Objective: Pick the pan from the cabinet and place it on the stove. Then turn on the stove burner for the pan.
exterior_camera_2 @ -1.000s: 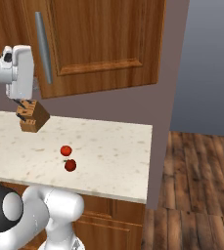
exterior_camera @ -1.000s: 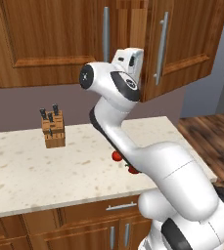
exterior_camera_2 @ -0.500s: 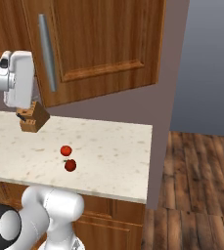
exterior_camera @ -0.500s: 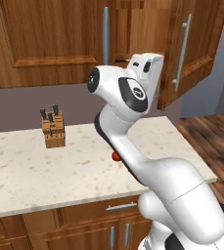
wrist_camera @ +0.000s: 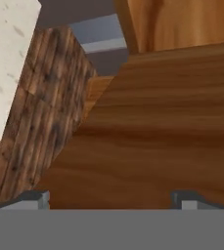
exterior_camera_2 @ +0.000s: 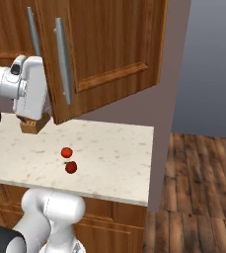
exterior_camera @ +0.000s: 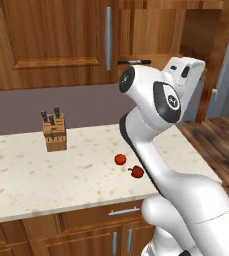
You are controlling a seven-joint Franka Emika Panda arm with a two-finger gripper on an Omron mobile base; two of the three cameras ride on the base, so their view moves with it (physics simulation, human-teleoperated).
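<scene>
Two cabinet (exterior_camera: 151, 40) doors now stand apart, the right one (exterior_camera_2: 109, 49) swung farther open than a second ago, baring a wooden shelf where the pan's (exterior_camera: 134, 62) thin black handle lies level, pointing left, while the gripper (wrist_camera: 111, 197), jaws spread wide and empty, faces smooth reddish wood.

Wooden cabinet (wrist_camera: 152, 127) panel looms close ahead, plank floor (wrist_camera: 40, 107) to its left, pale counter (wrist_camera: 6, 53) at the upper-left corner.
</scene>
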